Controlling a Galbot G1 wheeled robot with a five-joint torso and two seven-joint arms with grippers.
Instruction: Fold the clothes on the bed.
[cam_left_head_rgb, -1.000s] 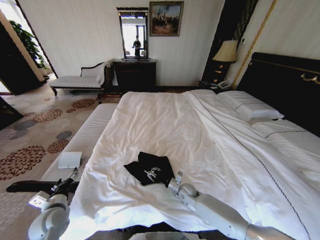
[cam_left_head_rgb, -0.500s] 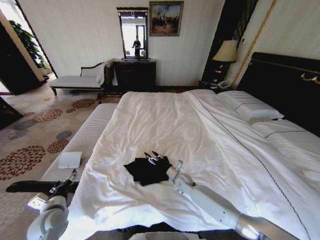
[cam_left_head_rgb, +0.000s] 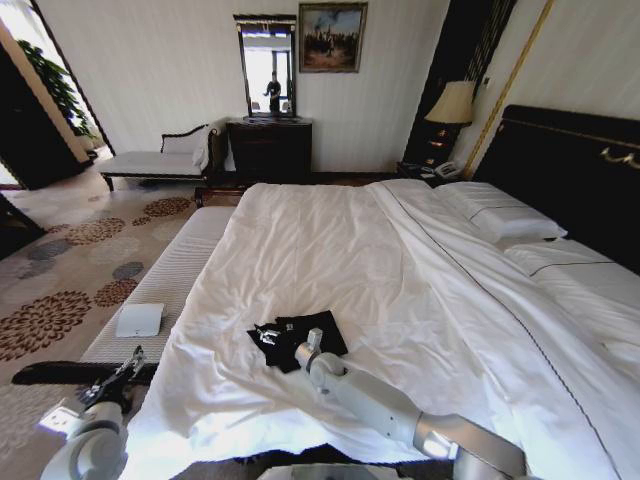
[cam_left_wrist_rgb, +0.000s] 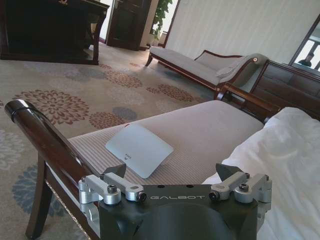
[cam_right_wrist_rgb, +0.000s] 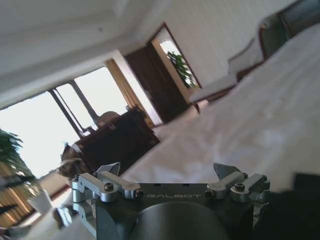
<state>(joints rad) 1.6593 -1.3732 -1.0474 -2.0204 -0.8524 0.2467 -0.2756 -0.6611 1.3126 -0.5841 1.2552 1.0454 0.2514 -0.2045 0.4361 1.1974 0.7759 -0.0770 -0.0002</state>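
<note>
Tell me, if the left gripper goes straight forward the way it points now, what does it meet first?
Probably the long bench. The left gripper, fingers open, points low across its striped cushion, where a pale flat pad lies just ahead. Depth is unclear, so it may pass above them.

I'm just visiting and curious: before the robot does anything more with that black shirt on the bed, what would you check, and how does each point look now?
1. Right gripper at the black T-shirt: ok, it sits at the shirt's near edge.
2. Right gripper open: ok, the right wrist view shows its fingers spread.
3. Fabric between those fingers: cannot tell.
4. Shirt lying flat: not ok, it is bunched on the white duvet.
5. Left gripper out of the way: ok, open over the bench beside the bed, near a white pad.
</note>
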